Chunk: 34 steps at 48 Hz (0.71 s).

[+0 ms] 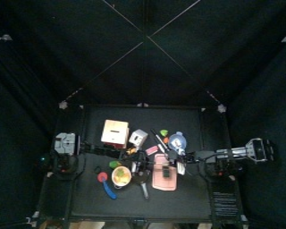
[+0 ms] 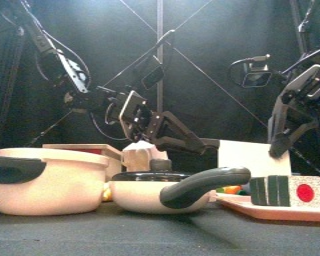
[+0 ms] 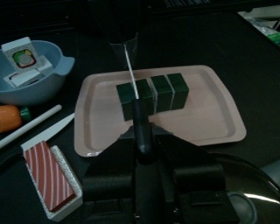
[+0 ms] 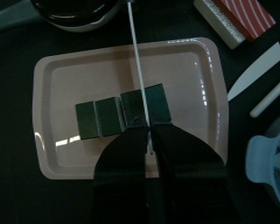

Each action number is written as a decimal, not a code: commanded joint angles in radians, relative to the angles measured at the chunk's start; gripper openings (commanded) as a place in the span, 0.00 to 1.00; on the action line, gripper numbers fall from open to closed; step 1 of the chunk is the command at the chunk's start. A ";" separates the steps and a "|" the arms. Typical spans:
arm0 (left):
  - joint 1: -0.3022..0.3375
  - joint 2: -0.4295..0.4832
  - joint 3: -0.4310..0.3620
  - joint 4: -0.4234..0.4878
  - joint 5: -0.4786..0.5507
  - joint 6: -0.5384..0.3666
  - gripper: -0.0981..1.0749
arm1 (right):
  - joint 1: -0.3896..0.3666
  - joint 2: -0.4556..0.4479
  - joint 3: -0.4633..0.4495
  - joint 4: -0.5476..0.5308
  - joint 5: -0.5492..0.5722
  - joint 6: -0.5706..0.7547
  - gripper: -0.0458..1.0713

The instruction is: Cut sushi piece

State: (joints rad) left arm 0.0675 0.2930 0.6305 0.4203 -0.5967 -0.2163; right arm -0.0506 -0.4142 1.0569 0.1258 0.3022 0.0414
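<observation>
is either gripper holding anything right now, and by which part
Both grippers hold the same knife, the left by its black handle and the right by the far end of its thin blade, the blade running over the sushi roll on the pink tray.

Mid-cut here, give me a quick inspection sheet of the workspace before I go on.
Surface: black table, crowded.
Job's things: sushi roll in four segments on pink tray; thin blade across it.
Clutter: blue bowl, cream pot, pan, red striped box.
Grippers: left gripper and right gripper both at the roll; both holding the same knife.
Cables: loops on the arms.
Surroundings: black curtains; nothing else seen.
</observation>
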 commanded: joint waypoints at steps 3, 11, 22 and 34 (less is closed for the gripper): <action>-0.014 -0.012 0.009 0.005 0.020 0.002 0.44 | -0.002 0.008 0.025 0.002 0.031 0.000 0.33; -0.014 -0.011 0.003 0.003 0.038 0.000 0.44 | -0.006 0.023 0.023 0.000 0.029 0.000 0.33; -0.014 -0.009 -0.005 -0.009 0.057 0.003 0.44 | -0.009 0.026 0.021 -0.006 0.023 0.000 0.33; -0.012 -0.009 -0.005 -0.011 0.069 0.003 0.44 | -0.026 0.025 0.014 -0.025 0.020 -0.002 0.33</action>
State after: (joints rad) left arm 0.0629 0.2930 0.6182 0.4080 -0.5384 -0.2148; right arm -0.0598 -0.3988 1.0569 0.1104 0.3022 0.0414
